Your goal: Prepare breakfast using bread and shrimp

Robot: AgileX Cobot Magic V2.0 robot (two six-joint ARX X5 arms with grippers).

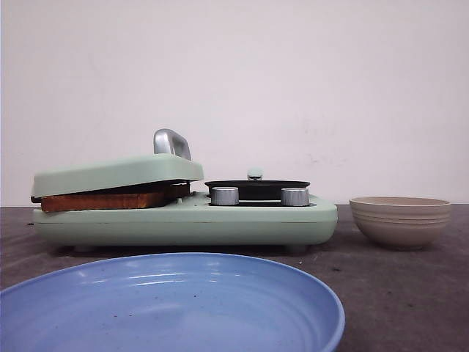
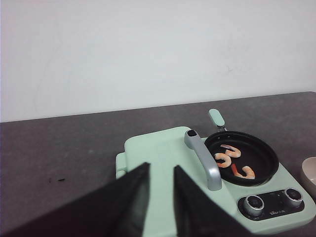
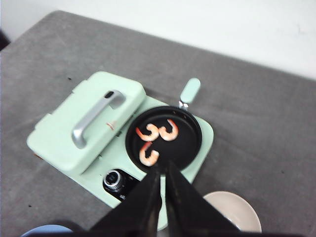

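Toasted bread (image 1: 110, 199) lies clamped under the lid (image 1: 117, 174) of the mint-green breakfast maker (image 1: 183, 220). Three shrimp (image 3: 157, 138) rest in its black frying pan (image 3: 187, 143). Left gripper (image 2: 161, 190): fingers slightly parted, holding nothing. Right gripper (image 3: 163, 190): fingers nearly together, holding nothing. Beige bowl (image 1: 399, 218) stands right of the appliance; blue plate (image 1: 172, 304) in foreground.
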